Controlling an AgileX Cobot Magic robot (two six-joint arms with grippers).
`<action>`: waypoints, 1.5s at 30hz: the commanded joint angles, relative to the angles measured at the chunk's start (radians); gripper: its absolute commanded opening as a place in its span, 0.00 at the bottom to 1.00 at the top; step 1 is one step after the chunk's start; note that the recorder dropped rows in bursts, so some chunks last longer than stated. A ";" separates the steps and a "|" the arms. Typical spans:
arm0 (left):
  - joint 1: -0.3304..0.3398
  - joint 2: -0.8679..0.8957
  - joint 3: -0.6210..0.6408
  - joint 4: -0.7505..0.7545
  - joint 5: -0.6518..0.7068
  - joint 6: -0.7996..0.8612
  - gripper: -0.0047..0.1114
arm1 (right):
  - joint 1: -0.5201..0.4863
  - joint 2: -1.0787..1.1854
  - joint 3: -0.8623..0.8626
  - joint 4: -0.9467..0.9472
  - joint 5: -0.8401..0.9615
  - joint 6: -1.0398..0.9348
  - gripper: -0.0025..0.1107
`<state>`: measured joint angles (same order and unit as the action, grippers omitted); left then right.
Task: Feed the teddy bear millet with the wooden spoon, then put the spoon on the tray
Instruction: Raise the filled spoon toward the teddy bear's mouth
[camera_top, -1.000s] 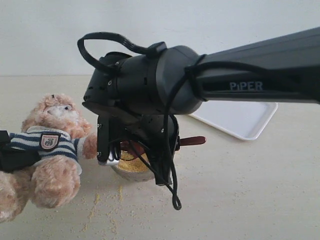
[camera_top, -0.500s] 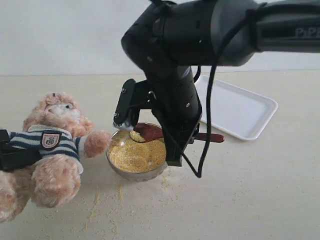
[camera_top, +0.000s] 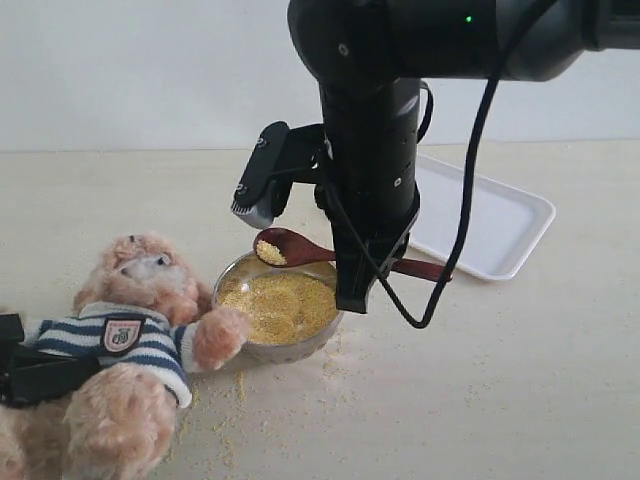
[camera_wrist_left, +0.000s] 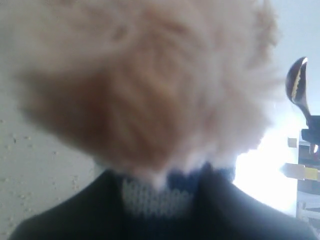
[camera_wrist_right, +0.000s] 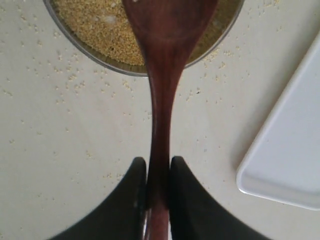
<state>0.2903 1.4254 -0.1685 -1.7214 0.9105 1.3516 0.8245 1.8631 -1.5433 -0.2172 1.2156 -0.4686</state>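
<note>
the spoon, carrying millet, is held level over the bowl by the right gripper, clamped on its handle, likely so nothing spills, while the bear is gripped at the shirt by the left gripper, propped beside the bowl for feeding.

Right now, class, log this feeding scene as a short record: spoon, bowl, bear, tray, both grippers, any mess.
spoon: wooden spoon clamped by its handle in the right gripper, a little millet in its scoop, held over the bowl's rim
bowl: steel bowl, holding more millet
bear: teddy bear leaning back, one paw against the bowl, gripped at the striped shirt by the left gripper
tray: white tray, nothing on its visible part
mess: loose grains scattered on the table
</note>
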 joint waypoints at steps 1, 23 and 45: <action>0.004 -0.001 0.029 0.011 0.091 -0.002 0.08 | -0.006 -0.017 -0.004 0.004 0.006 -0.006 0.02; 0.004 -0.001 0.034 0.011 0.111 0.002 0.08 | 0.082 0.074 -0.182 0.088 -0.159 0.015 0.02; 0.004 -0.001 0.034 0.003 0.118 0.002 0.08 | 0.226 0.191 -0.271 -0.241 -0.093 0.025 0.02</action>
<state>0.2903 1.4254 -0.1395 -1.7069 0.9884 1.3516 1.0280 2.0531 -1.8056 -0.3576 1.1166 -0.4583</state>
